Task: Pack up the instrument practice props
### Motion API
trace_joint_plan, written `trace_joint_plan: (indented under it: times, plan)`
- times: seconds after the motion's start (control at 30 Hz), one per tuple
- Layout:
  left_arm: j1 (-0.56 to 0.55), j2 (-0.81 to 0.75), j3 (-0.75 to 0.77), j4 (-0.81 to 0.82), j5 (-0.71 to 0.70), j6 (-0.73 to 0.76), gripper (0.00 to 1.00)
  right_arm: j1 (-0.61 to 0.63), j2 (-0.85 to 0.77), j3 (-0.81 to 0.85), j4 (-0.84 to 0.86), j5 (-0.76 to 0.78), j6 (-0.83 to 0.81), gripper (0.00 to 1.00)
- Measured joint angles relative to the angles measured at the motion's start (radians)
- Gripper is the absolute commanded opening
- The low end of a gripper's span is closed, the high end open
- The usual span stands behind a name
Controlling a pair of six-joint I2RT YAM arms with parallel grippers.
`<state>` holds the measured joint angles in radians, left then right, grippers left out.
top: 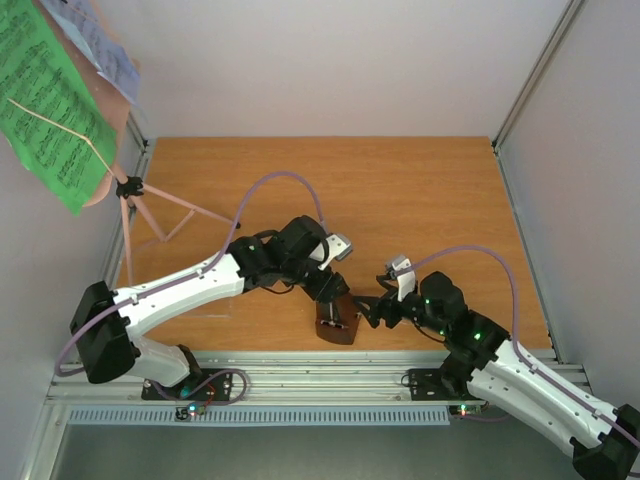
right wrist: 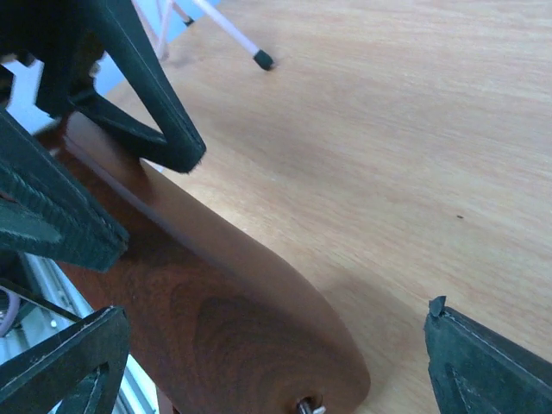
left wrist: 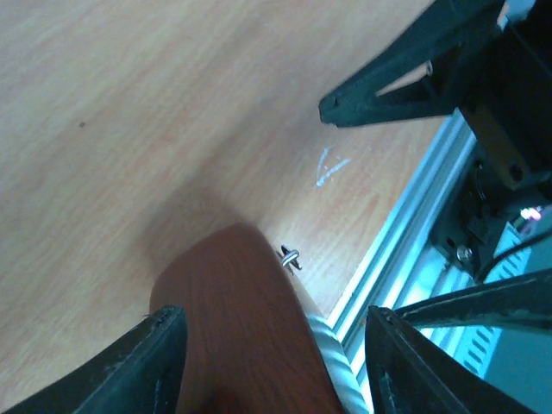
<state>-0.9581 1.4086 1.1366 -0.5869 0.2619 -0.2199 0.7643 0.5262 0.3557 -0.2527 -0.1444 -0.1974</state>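
Observation:
The reddish-brown metronome (top: pixel 337 328) sits near the table's front edge, between the two arms. My left gripper (top: pixel 338 296) is down over it and partly open. In the left wrist view the brown body (left wrist: pixel 241 328) lies against one finger (left wrist: pixel 159 358), with its winding key (left wrist: pixel 289 257) on the side. My right gripper (top: pixel 368 312) is open just right of the metronome (right wrist: pixel 233 319), its fingertips wide apart on either side and not touching. The pink music stand (top: pixel 130 190) stands at the far left, holding a green sheet (top: pixel 50 100) and a white sheet (top: pixel 105 45).
An aluminium rail (top: pixel 300 375) runs along the front edge close in front of the metronome and shows again as rail (left wrist: pixel 405 233). A stand leg's black foot (right wrist: pixel 263 59) rests on the wood. Grey walls close in the table (top: pixel 420 190) at left, back and right.

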Motion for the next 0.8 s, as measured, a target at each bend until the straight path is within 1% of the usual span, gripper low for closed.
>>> trace_joint_plan:
  times: [0.07, 0.2, 0.27, 0.43, 0.6, 0.8]
  plan:
    - [-0.003, -0.006, -0.001, -0.016, 0.017, 0.011, 0.66, 0.000, -0.019, 0.000, -0.004, -0.019, -0.003, 0.96]
    - [-0.006, -0.041, -0.008, -0.015, 0.032, 0.012, 0.74, 0.000, -0.057, 0.000, -0.006, -0.071, -0.008, 0.97]
    - [-0.006, -0.069, -0.018, -0.007, 0.036, 0.002, 0.77, 0.000, -0.063, 0.000, -0.011, -0.098, -0.010, 0.97]
    - [-0.007, -0.111, -0.043, 0.018, 0.041, -0.022, 0.89, 0.001, -0.062, 0.000, -0.033, -0.153, -0.010, 0.99]
    - [-0.007, -0.171, -0.091, 0.052, 0.036, -0.079, 0.91, 0.004, -0.095, 0.000, -0.047, -0.178, -0.010, 0.99]
    - [-0.008, -0.299, -0.179, 0.146, 0.031, -0.206, 0.91, 0.010, -0.145, 0.000, -0.046, -0.206, -0.014, 0.98]
